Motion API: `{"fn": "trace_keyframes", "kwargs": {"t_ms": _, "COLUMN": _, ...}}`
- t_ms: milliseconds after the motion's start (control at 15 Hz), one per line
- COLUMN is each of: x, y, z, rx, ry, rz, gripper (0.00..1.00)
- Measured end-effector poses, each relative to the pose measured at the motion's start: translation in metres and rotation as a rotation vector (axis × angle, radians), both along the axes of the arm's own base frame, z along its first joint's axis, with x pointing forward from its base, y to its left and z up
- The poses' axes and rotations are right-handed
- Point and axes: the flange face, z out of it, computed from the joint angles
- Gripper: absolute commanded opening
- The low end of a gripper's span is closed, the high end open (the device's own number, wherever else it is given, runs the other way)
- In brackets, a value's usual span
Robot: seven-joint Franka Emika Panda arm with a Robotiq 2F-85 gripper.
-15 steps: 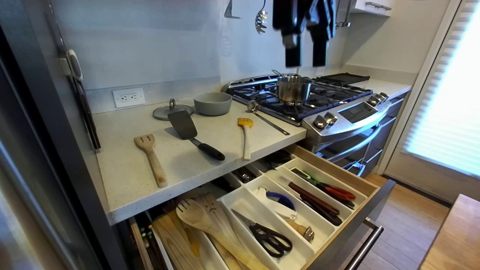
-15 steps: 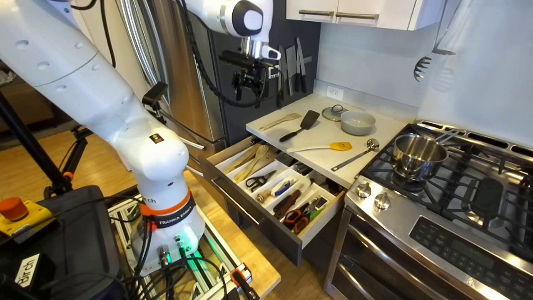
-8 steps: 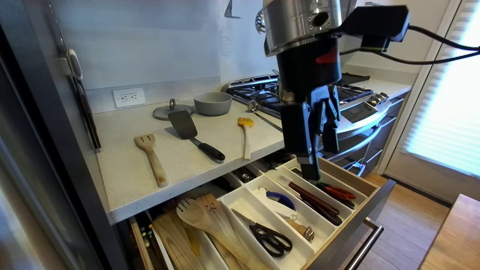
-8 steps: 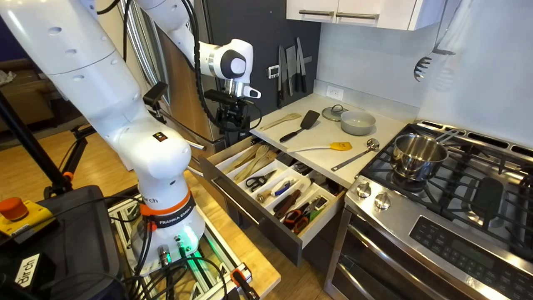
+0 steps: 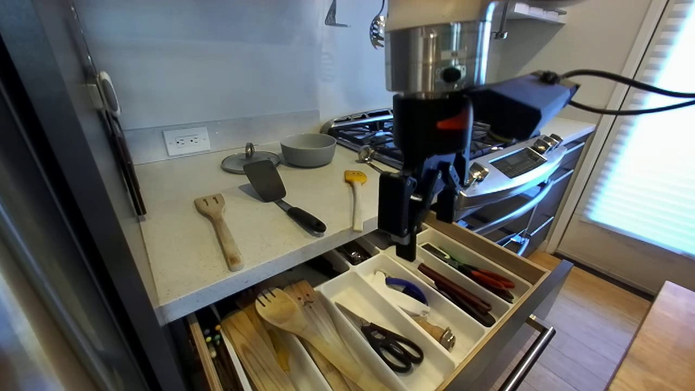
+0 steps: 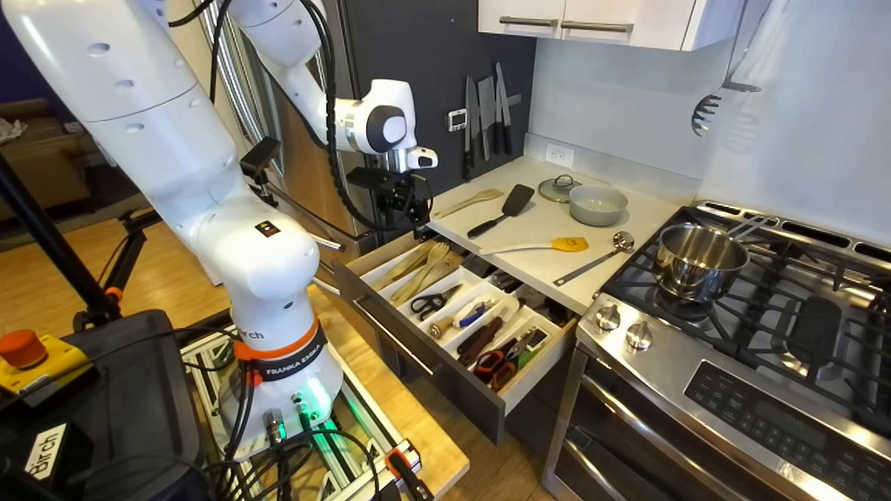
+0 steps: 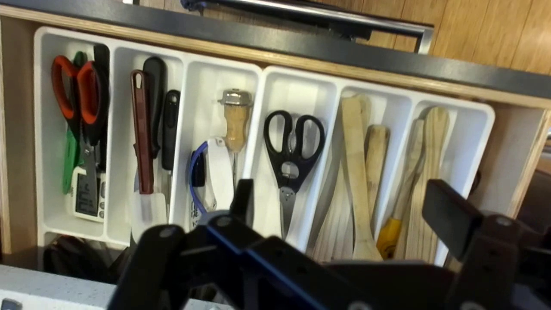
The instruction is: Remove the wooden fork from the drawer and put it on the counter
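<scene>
- The gripper [image 5: 426,231] hangs above the drawer [image 5: 486,247], which stands out below the front edge of the counter [image 5: 271,239]; in the wrist view its two fingers [image 7: 450,215] stand wide apart from each other; wooden handles [image 7: 376,150] are seen between them.
- The wooden fork [image 5: 279,308] is inside the drawer; its tines are directed to the front edge of the counter; its handle lies in the compartment just beside that of the black scissors [image 7: 287,183].
- On the counter, the slotted wooden turner [image 5: 217,222] lies near the front corner at the dark panel [image 6: 431,42]; the black spatula [image 5: 266,182] lies next to it, with the handle toward the front edge.
- The yellow-headed spatula [image 5: 355,176] has its handle end at the front edge; the ladle [image 6: 623,242] lies near the edge along the stove [image 6: 661,362].
- The grey bowl [image 5: 308,152] stands near the back edge; the glass lid [image 5: 233,163] lies just beside it, more toward the back corner at the dark panel.
- The steel pot [image 6: 696,275] stands on the stove, beyond the counter's edge on that side; the white arm [image 6: 257,257] is mounted at the wooden table [image 6: 435,445].
</scene>
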Motion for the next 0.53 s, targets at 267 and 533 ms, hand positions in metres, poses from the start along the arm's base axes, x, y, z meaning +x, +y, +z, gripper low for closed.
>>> {"fn": "trace_keyframes", "kwargs": {"t_ms": 267, "x": 0.001, "y": -0.005, "z": -0.044, "rx": 0.025, "ry": -0.128, "rz": -0.043, "gripper": 1.00}}
{"fn": "trace_keyframes", "kwargs": {"t_ms": 533, "x": 0.001, "y": -0.008, "z": -0.111, "rx": 0.108, "ry": -0.093, "rz": -0.096, "gripper": 1.00}}
